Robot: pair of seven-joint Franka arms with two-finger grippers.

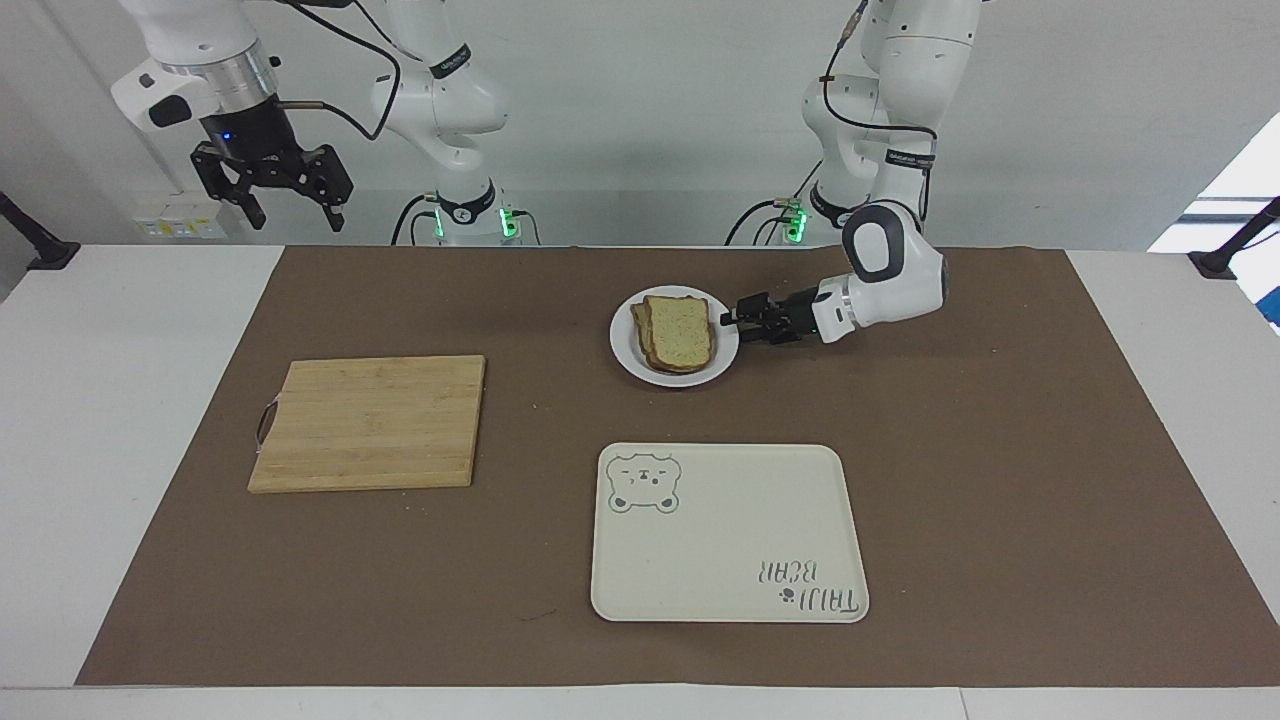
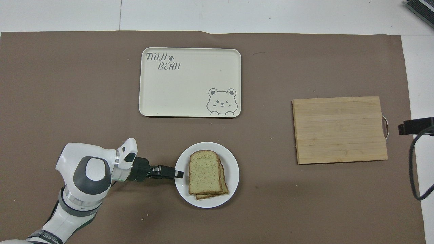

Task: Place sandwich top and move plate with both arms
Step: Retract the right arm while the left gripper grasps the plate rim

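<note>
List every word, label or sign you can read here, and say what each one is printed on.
"TAIJI BEAR", with a small paw print after "TAIJI": on the cream tray, in the corner diagonally across from its bear drawing.
Black band low on the left arm: white lettering, cut off at the picture's edge, not readable.
Black band on the same arm in the facing view: lettering too small to read.
Nothing else carries text.

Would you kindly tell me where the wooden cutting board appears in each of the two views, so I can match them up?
Facing view: the cutting board lies at the picture's left, toward the right arm's end of the table.
Overhead view: the cutting board lies at the picture's right edge of the brown mat.
Shared landmark: the bear tray, mid-table in both.
</note>
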